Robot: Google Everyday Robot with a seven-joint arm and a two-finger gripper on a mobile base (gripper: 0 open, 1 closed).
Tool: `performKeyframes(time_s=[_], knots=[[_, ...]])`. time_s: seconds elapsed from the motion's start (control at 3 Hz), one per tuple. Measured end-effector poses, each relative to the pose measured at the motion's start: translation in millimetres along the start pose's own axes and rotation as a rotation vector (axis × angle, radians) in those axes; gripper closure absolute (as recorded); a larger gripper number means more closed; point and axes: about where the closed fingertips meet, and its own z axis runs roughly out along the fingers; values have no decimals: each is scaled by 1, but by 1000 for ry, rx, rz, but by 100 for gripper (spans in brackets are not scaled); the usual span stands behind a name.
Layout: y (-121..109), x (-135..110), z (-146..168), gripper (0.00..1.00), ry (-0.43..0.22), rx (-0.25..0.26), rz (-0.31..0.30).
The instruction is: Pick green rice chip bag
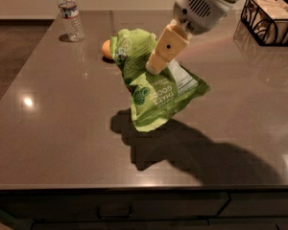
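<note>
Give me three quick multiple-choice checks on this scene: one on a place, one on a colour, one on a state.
1. The bottle stands: A) at the table's far left; B) at its near edge; C) on the floor.
2. The fruit behind the bag is: A) red; B) orange; C) purple.
3. The bag: A) lies flat, untouched; B) hangs pinched in the gripper; C) lies under the bottle.

Key: A, the bottle is upright near the far left corner; B, orange skin peeks past the bag's left edge; B, the gripper, above mid-table, clamps the bag's upper part, with a shadow below.
</note>
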Motion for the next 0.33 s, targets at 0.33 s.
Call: performKeyframes(time_s=[0.33], knots=[[0,0,-1,100,-1,0,-2]])
